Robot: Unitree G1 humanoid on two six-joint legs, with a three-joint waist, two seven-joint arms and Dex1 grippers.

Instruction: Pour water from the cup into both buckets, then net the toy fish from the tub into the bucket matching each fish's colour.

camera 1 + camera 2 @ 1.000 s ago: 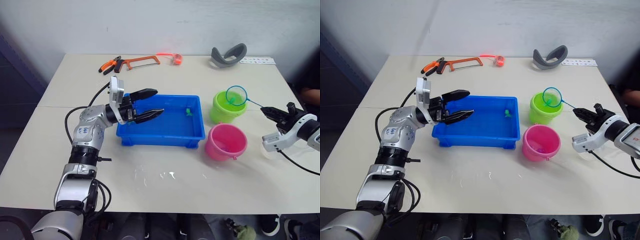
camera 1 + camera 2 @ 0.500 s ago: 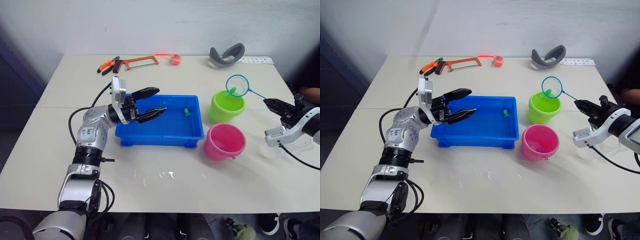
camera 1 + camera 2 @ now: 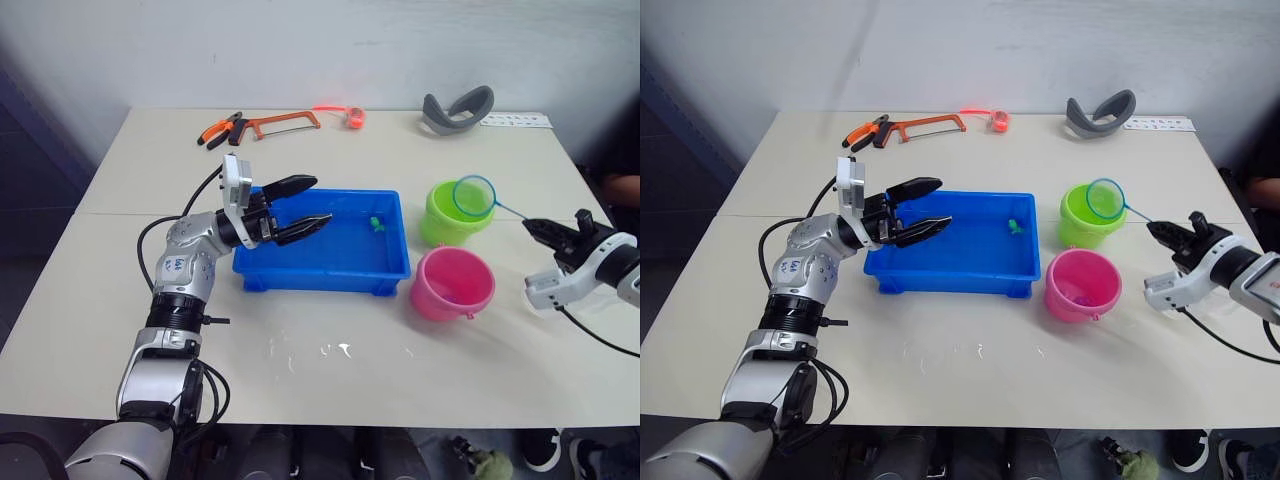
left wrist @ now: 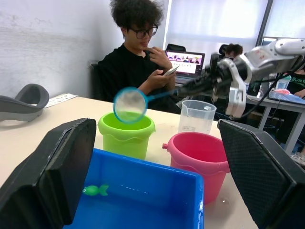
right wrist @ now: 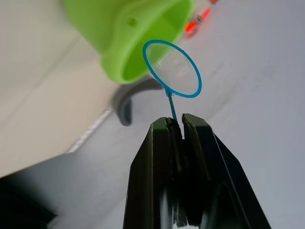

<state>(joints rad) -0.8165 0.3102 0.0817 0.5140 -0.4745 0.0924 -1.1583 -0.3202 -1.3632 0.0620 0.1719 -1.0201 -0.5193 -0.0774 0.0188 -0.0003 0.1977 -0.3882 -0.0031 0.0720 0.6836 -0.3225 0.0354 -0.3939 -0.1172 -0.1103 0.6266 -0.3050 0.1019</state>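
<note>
The right gripper (image 3: 537, 226) pinches the net (image 3: 473, 197) handle, its hoop over the green bucket (image 3: 450, 214). The left gripper (image 3: 312, 205) gapes wide, empty, above the tub (image 3: 325, 268), a green fish (image 3: 376, 224) at its 2 o'clock corner.

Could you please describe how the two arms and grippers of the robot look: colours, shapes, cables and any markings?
Both arms have silver-grey metal segments with black joints and loose black cables. The left arm's rounded shell bears small blue markings. The left gripper has two long, tapered black fingers behind a white rectangular plate. The right gripper has like black fingers on a white casing.
</note>
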